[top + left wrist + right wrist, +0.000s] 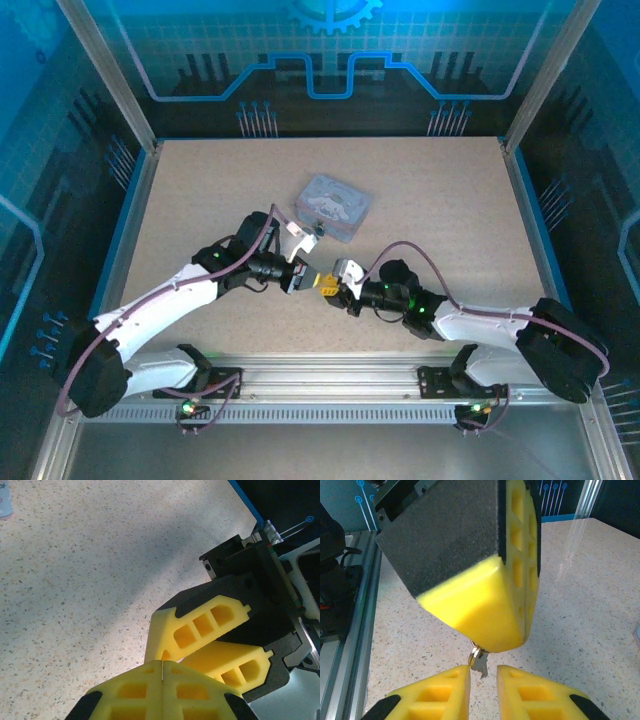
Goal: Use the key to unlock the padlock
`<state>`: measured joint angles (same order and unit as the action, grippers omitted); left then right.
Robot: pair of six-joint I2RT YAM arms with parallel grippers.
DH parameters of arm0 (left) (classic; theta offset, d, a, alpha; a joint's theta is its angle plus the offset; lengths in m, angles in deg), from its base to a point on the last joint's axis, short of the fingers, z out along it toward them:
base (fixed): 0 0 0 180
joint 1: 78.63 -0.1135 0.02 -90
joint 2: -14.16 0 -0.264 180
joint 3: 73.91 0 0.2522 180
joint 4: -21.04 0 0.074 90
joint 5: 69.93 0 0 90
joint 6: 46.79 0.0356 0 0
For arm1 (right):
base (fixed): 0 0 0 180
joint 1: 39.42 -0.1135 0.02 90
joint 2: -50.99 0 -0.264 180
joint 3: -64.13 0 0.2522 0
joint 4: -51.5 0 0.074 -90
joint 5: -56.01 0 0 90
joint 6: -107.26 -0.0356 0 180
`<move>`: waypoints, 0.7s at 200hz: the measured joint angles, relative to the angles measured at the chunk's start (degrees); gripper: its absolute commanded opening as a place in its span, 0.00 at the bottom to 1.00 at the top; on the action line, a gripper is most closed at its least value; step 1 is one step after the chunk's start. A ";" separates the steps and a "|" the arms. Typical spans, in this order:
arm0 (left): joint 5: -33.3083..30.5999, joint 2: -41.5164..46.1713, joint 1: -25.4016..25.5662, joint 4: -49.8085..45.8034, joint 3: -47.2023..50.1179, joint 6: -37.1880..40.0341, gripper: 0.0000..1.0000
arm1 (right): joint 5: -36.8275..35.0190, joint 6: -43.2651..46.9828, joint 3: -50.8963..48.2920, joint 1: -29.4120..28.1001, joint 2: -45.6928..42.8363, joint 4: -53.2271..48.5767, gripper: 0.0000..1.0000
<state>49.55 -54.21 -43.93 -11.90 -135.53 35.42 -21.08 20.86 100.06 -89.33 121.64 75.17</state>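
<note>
The left gripper (162,669) is squeezed fully together: in its own wrist view the two yellow fingertips meet along a hairline seam with no gap. Out of that closed tip pokes a small piece of metal, a thin ring with a toothed sliver below it, which looks like the key (479,661). It hangs just beyond the left fingertips, pointing down towards the table (200,200), and the rest of it is hidden between the pads. The padlock is not also pinched in there.

The right gripper (483,676) stands tip to tip with the left one (the two meet nose to nose in the overhead view). Its jaws are narrow but parted, with a slim gap between the yellow fingers. The toothed end of the key sits in the mouth of that gap, close to one finger; no clear contact with either pad can be seen. From the left wrist view the right fingers (200,625) show as two yellow wedges angled in just ahead of the left tip.

A pale grey-blue tin (333,208) with a cartoon picture lies flat on the table beyond both sets of jaws, apart from them.
</note>
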 measured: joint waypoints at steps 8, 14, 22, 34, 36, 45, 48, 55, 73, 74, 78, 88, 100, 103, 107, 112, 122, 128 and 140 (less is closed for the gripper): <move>0.22 0.00 0.00 0.00 0.00 -0.15 0.00 | -0.02 0.31 0.22 -0.02 0.17 -0.13 0.22; 0.37 0.00 0.00 0.00 0.00 -0.24 0.00 | -0.02 0.46 0.39 -0.04 0.35 -0.28 0.22; 0.44 0.00 -0.04 0.02 0.00 -0.44 0.00 | -0.07 0.76 0.70 -0.04 0.72 -0.50 0.22; 0.61 0.00 -0.04 0.02 -0.02 -0.87 0.00 | -0.42 1.09 1.11 -0.07 1.44 -0.55 0.22; 0.68 0.00 -0.04 0.00 -0.02 -0.90 0.00 | -0.46 1.22 1.20 -0.07 1.60 -0.55 0.22; 1.01 0.00 -0.04 0.00 -0.02 -1.11 0.00 | -0.68 1.42 1.51 -0.07 2.16 -0.52 0.22; 1.09 0.00 -0.04 0.00 -0.02 -1.16 0.00 | -0.68 1.46 1.60 -0.07 2.38 -0.48 0.22; 1.38 0.00 -0.04 -0.04 -0.11 -1.27 0.00 | -0.85 1.62 1.81 -0.07 2.82 -0.44 0.22; 1.81 0.00 -0.04 -0.07 -0.57 -1.31 0.00 | -1.16 1.86 1.99 -0.07 3.87 0.04 0.21; 1.86 0.00 -0.04 -0.07 -0.59 -1.31 0.00 | -1.18 1.88 1.99 -0.07 3.91 0.04 0.21; 1.92 0.00 -0.04 -0.04 -0.70 -1.31 0.00 | -1.36 1.88 2.01 -0.07 4.07 0.09 0.19; 1.97 0.00 -0.04 -0.04 -0.90 -1.31 0.00 | -1.53 2.19 2.23 -0.07 4.57 0.09 0.15; 2.12 0.00 -0.04 -0.07 -0.98 -1.31 0.00 | -1.81 2.58 2.60 -0.09 4.85 0.13 0.11; 2.12 0.00 -0.04 -0.09 -0.98 -1.31 0.00 | -1.90 2.40 2.67 -0.07 4.85 0.15 0.10; 2.14 0.00 -0.04 -0.11 -0.98 -1.29 0.00 | -1.95 2.64 2.71 -0.09 4.85 0.24 0.09; 2.14 0.00 -0.04 -0.11 -0.98 -1.31 0.00 | -1.99 2.56 2.71 -0.09 4.85 0.42 0.08; 2.14 0.00 -0.04 -0.11 -1.01 -1.31 0.00 | -1.97 2.67 2.71 -0.09 4.85 0.52 0.06; 2.14 0.00 -0.04 -0.11 -1.07 -1.31 0.00 | -1.95 2.78 2.71 -0.09 4.83 0.52 0.05; 2.12 0.00 -0.04 -0.07 -1.20 -1.29 0.00 | -1.95 2.84 2.71 -0.09 4.46 0.24 0.02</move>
<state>51.67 -54.21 -43.97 -11.97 -136.73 34.13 -23.03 23.70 102.77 -89.42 126.10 75.41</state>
